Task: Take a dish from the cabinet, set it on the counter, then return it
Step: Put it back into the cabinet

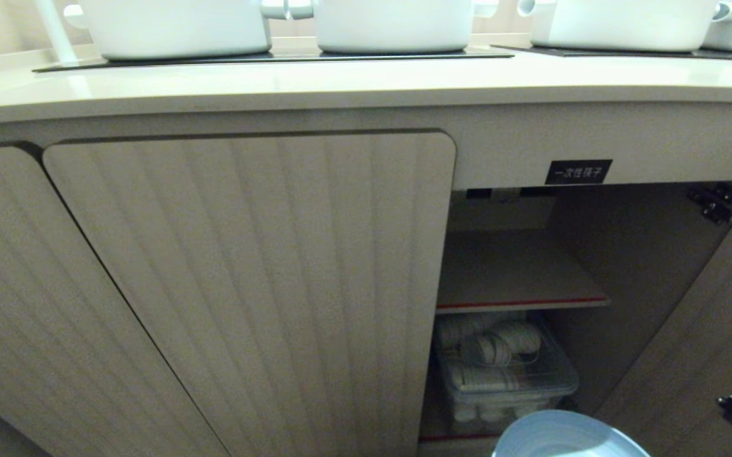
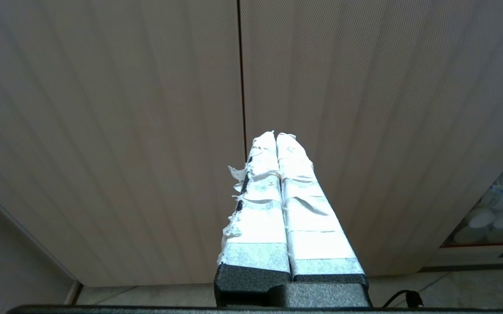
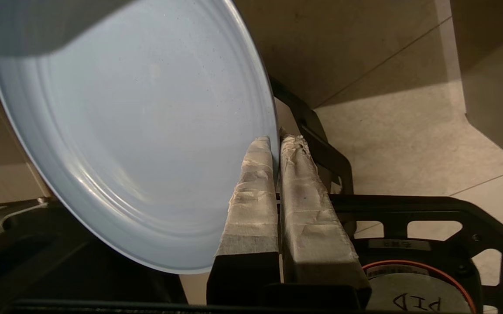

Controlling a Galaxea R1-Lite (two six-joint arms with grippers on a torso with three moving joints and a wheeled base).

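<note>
A kitchen, likely a commercial or show one. Cream counter (image 1: 340, 86) with black inset cooktop panels (image 1: 277, 57) carrying white pots (image 1: 175, 25) at the far edge. Below, ribbed beige cabinet (image 1: 245, 285) doors, the right one open on a shelf (image 1: 518, 279), a bin of white crockery (image 1: 505, 374), and a black label (image 1: 578, 171). Tiled floor (image 3: 408, 144).

The cream surface (image 1: 340, 86) runs along the top, with black cooktop panels (image 1: 277, 57) set into it. Four white pots (image 1: 175, 28) stand on the panels. Below, inside the open cabinet (image 1: 626, 152), a bare shelf (image 1: 512, 273) spans the compartment. Under it, on the cabinet floor, sits a clear bin (image 1: 505, 374) of white containers.
</note>
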